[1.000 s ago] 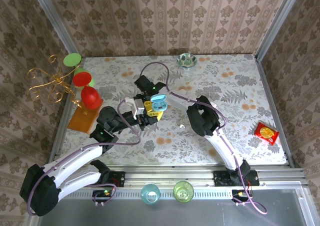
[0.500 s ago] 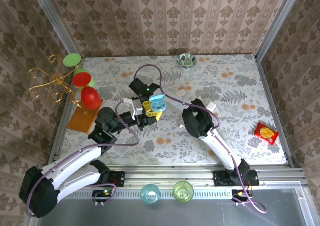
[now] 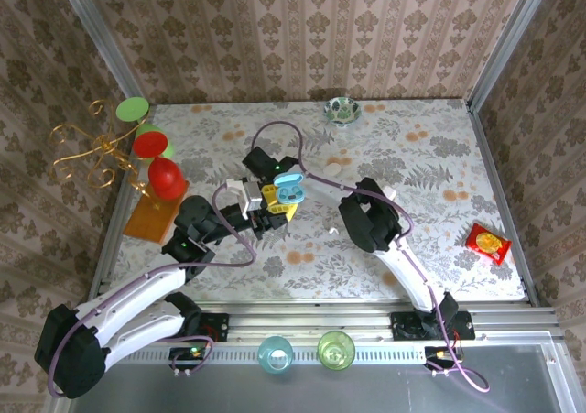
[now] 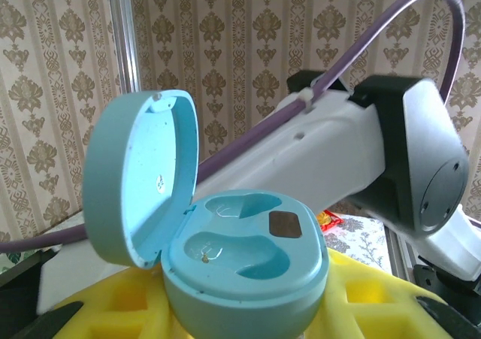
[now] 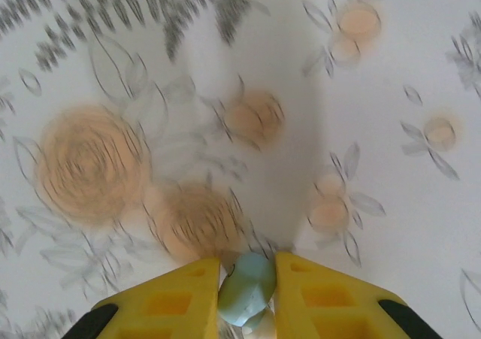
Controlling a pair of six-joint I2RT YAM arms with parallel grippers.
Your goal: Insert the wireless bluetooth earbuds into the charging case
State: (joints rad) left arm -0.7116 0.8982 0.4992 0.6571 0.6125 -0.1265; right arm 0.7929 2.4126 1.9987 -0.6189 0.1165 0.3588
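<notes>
The right gripper point(image 5: 246, 264) is almost closed. Its two yellow fingers point(image 5: 169, 298) pinch a tiny pale-blue earbud point(image 5: 246, 288) right at their tips (something white peeks out just under it, too blurry to name). Under this hand lies the flowered table point(image 5: 391, 91).

The left gripper point(image 4: 244, 313) is closed on the charging case point(image 4: 248, 267). It squeezes the case between its own yellow pads point(image 4: 361, 301) and holds it upright. The lid point(image 4: 143, 174) stands open on this hand's left side. The two little wells inside face up, bare and blue. Just behind the case is the right arm point(image 4: 353, 158).

From above, the two hands are close together, with the right one just past the left.
</notes>
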